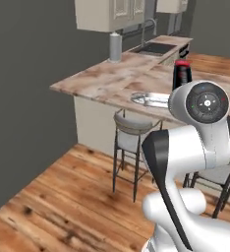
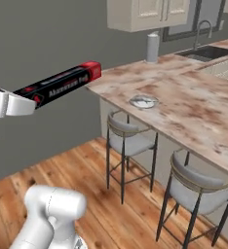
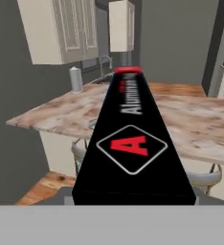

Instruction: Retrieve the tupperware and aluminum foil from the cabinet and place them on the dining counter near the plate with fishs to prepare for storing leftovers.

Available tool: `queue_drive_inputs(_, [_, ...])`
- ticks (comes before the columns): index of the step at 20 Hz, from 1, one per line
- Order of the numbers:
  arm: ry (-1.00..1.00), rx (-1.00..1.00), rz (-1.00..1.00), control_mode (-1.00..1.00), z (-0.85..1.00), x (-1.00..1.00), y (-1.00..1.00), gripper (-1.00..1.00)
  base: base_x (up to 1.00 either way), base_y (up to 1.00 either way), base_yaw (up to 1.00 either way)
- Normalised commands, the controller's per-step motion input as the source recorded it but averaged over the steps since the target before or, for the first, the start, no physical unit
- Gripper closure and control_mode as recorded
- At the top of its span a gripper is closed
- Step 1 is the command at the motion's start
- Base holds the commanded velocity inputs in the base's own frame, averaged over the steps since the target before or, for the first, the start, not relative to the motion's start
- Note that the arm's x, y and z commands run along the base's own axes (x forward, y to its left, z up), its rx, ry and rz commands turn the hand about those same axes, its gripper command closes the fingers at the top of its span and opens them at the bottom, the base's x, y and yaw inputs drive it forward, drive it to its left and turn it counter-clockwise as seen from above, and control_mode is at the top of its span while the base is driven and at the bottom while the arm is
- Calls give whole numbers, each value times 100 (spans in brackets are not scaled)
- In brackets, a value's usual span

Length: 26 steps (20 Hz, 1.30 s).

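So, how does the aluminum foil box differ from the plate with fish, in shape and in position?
The aluminum foil is a long narrow black box with a red end; the plate with fishs is round and pale grey. The foil is held in the air by the gripper, short of the dining counter; the plate rests on that counter.

Aluminum foil [image 3: 133, 143] box: red "A" in a white-edged diamond, white lettering beginning "Alumin", rest unreadable

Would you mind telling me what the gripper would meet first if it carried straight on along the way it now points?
Probably the far cream wall cabinet or the wall by it, beyond the brown-and-white marbled stone dining counter: the gripper holds the long black aluminum foil box with its red end aimed out over the counter. That end looks to ride above the top, though depth is unclear.
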Motion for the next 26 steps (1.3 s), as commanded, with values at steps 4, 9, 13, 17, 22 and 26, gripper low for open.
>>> queue_drive_inputs(4, [0,0,0,100,0,0,0,100,100,48,-41])
queue_drive_inputs(9, [0,0,0,100,0,0,0,100,100,48,-41])
queue_drive_inputs(13, [0,0,0,100,0,0,0,100,100,43,-41])
queue_drive_inputs(17, [0,0,0,100,0,0,0,100,100,29,-43])
queue_drive_inputs(22, [0,0,0,100,0,0,0,100,95,4,-46])
queue_drive_inputs(26, [0,0,0,100,0,0,0,100,83,9,-44])
